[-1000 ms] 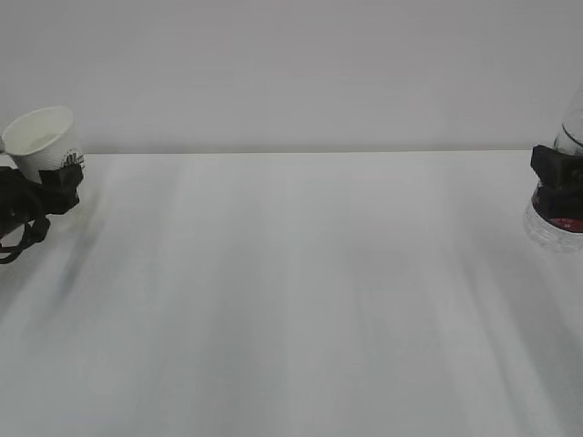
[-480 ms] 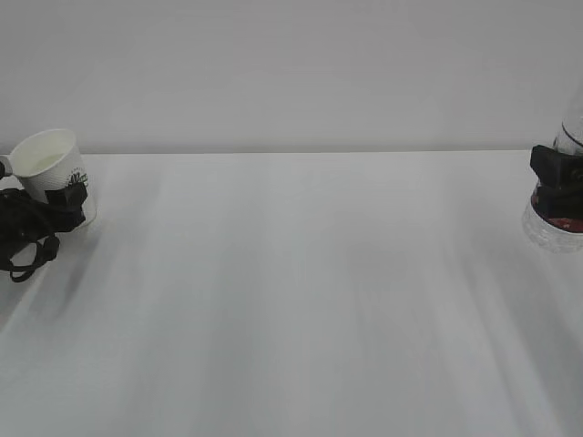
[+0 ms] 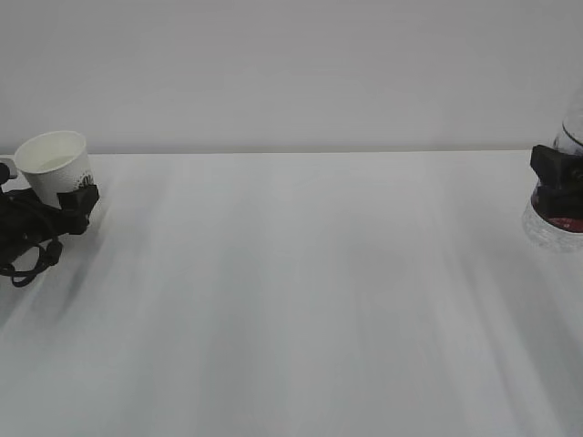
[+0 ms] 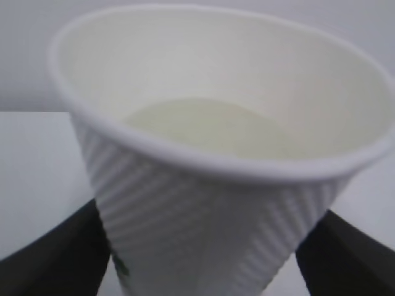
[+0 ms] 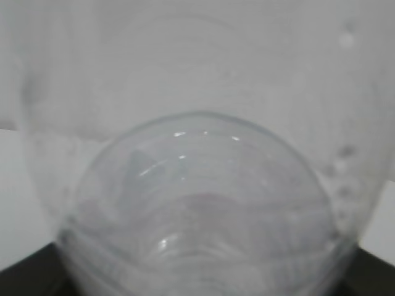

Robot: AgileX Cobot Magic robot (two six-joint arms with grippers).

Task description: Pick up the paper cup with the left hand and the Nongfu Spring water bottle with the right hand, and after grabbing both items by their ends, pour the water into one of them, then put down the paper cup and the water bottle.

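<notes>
Two task objects are at opposite ends of the table [image 3: 301, 291]. At far left, the cup [image 3: 56, 171] stands mouth up, its long axis close to vertical with a slight tilt, the rim leaning toward the left edge. Its lower half lies between the jaws of the left gripper [image 3: 76, 202], which reaches in from the left edge at cup-base height. In the left wrist view the cup [image 4: 216, 179] fills the frame, ribbed wall tapering downward, with pale liquid [image 4: 210, 126] visible inside; one black finger [image 4: 55, 256] appears at each lower corner, just beside the wall, though contact cannot be confirmed, so whether the cup is gripped or released cannot be told.

At far right, the bottle [image 3: 557, 223] is upright, long axis vertical, top cut off by the frame edge. The right gripper [image 3: 557, 171] is clamped about the bottle above the red label, base held clear of the table. The right wrist view shows only the clear, rounded bottle [image 5: 203, 209] wall close to the lens, with dark jaw edges at the bottom corners.
</notes>
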